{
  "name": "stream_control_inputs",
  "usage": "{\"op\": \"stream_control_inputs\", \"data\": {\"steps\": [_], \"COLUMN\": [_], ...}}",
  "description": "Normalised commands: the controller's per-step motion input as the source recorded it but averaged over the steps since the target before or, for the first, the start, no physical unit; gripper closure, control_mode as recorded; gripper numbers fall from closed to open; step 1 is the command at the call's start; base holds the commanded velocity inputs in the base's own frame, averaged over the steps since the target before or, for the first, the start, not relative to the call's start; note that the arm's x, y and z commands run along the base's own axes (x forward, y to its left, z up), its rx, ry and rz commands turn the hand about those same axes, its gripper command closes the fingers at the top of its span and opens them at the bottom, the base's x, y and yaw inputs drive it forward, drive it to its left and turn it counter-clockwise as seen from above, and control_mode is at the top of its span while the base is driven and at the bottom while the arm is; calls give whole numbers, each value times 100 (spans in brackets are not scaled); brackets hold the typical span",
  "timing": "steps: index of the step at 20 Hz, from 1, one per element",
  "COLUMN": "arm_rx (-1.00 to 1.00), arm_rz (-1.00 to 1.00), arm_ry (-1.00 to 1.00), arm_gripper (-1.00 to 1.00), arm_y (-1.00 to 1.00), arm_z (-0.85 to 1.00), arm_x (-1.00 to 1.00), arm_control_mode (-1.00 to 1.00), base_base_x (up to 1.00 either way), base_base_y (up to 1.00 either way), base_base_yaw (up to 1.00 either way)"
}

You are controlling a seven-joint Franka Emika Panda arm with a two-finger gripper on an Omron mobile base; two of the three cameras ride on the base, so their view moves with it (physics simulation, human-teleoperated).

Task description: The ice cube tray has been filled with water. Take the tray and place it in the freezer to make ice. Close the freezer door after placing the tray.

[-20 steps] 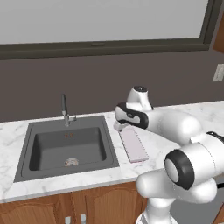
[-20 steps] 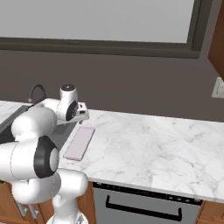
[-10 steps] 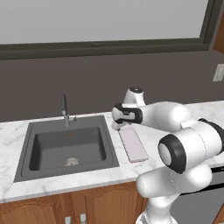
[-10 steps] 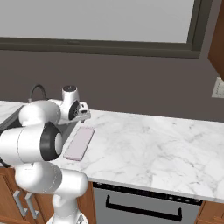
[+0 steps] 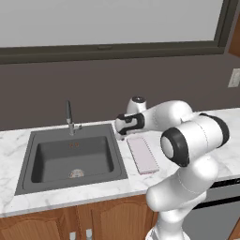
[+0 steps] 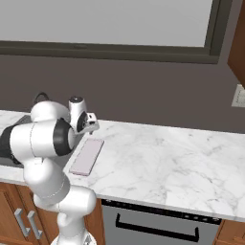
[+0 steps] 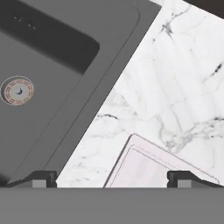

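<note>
The ice cube tray (image 5: pixel 143 154) is a thin pale pinkish-white slab lying flat on the marble counter just right of the sink; it also appears as the tray (image 6: pixel 87 156). My gripper (image 5: pixel 122 133) hangs over the counter at the tray's far end, close to the sink's back right corner, and its side shows as the gripper (image 6: pixel 91 127). In the hand view the gripper (image 7: pixel 113 179) is open, its two tips wide apart, with a corner of the tray (image 7: pixel 157 168) between them and nothing held. The freezer and the freezer door are out of view.
A dark grey sink (image 5: pixel 70 159) with a faucet (image 5: pixel 69 117) at its back sits left of the tray. The marble counter (image 6: pixel 167 158) stretches to the right, with a dishwasher front (image 6: pixel 158 225) below it. A dark wall and a window stand behind.
The hand has shifted a little left and down toward the tray's far end, while the elbow has swung up and over. The jaws stay open and the tray has not moved.
</note>
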Motion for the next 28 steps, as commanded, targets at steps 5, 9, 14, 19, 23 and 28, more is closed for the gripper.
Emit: {"op": "stream_control_inputs", "data": {"steps": [5,9,14,19,23,28], "arm_rx": [0,0,0,0,0,-1], "arm_rz": [0,0,0,0,0,0], "arm_ry": [0,0,0,0,0,0], "arm_gripper": [-100,-100,-100,-100,-100,-100], "arm_y": [0,0,0,0,0,0], "arm_z": [-17,-16,-19,-30,-34,-34], "arm_x": [33,30,34,28,28,27], "arm_control_mode": [-100,-100,-100,-100,-100,-100], "base_base_x": [0,0,0,0,0,0], "base_base_y": [0,0,0,0,0,0], "base_base_yaw": [0,0,0,0,0,0]}}
